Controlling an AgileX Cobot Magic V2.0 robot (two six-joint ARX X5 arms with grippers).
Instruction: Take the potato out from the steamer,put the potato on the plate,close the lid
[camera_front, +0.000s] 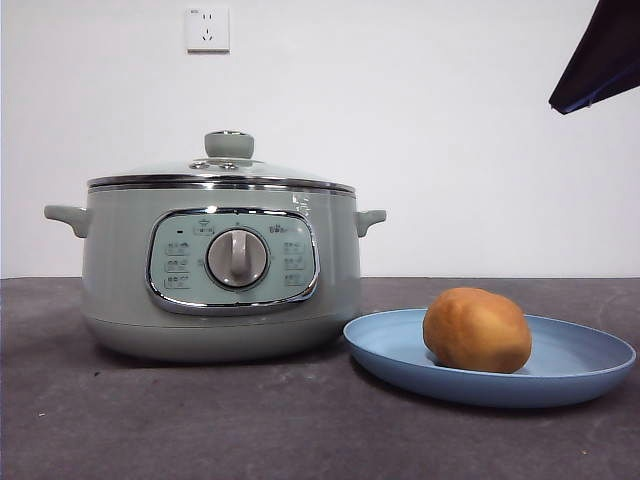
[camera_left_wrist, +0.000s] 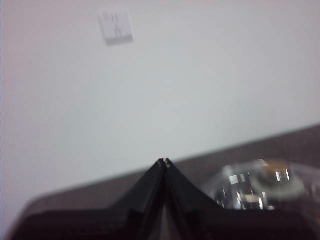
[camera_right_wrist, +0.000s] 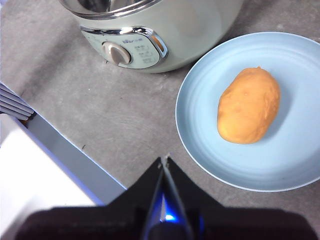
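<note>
While the lid (camera_front: 222, 172) covers the steamer (camera_front: 215, 270), the potato (camera_front: 477, 329) lies on the plate (camera_front: 575, 375).

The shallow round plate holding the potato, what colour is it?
Matte light blue, clearest in the right wrist view.

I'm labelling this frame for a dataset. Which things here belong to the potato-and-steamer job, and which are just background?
Part of the job:
potato, lying on the plate
plate, light blue, beside the steamer
steamer, sage green
lid, seated on the steamer

Background only:
wall socket
grey table
white box, seen only from the right wrist
</note>
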